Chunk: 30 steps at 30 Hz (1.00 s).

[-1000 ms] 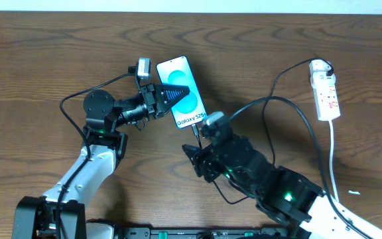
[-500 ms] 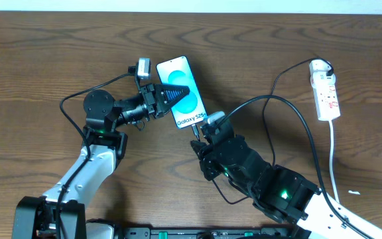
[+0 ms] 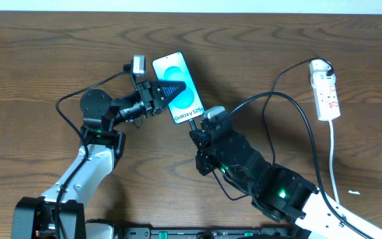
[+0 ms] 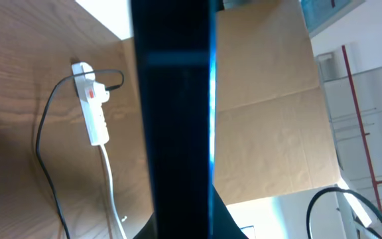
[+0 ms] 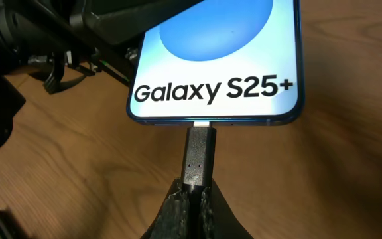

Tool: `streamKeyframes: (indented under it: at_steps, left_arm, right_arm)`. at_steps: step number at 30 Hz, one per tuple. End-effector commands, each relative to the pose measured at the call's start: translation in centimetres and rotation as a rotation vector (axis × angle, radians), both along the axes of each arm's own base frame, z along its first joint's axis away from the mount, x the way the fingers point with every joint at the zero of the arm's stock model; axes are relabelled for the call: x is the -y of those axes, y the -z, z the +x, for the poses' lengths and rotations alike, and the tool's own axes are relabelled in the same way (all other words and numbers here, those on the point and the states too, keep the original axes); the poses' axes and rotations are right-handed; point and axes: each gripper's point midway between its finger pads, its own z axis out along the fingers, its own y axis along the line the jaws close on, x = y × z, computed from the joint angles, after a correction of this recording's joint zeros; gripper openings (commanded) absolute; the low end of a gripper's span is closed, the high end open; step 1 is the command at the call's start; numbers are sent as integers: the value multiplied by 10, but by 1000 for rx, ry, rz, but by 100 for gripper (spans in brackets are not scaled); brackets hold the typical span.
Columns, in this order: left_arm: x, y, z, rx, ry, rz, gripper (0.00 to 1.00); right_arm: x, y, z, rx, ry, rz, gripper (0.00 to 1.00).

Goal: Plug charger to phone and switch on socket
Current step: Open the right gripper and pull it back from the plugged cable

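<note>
The phone (image 3: 170, 67), screen lit with "Galaxy S25+", is held off the table near the middle by my left gripper (image 3: 181, 87), which is shut on it from the left. In the left wrist view the phone (image 4: 174, 119) shows edge-on as a dark bar. My right gripper (image 5: 194, 194) is shut on the charger's small black plug tip (image 5: 197, 156), whose metal end meets the port in the phone's (image 5: 217, 60) bottom edge. The black charger cable (image 3: 290, 106) loops right to the socket (image 3: 325, 89), a white power strip at the far right.
The socket's white cord (image 3: 333, 159) runs down the right side toward the table's front edge. A small white scrap (image 3: 354, 193) lies near it. A cardboard wall (image 4: 270, 99) stands beyond the table in the left wrist view.
My right gripper has closed on the plug tip and moved up to the phone's bottom edge. The left gripper and the phone have shifted slightly up and left.
</note>
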Motion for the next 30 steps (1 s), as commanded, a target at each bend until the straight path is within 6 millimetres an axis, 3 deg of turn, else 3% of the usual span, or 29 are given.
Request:
streamKeyframes:
  at_steps: [1,14,30]
  left_arm:
    - [10,-5,-13,15,80,5,7]
    - [14,-3,-26,101,153,44,7]
    - [14,-4,-26,148,148,55,8]
  right_arm:
    - [-9,-21,5,44,3,61,1]
    - [-21,-17,4,-2,-16,109,1]
    - [-27,-24,-3,-57,-40,185,2]
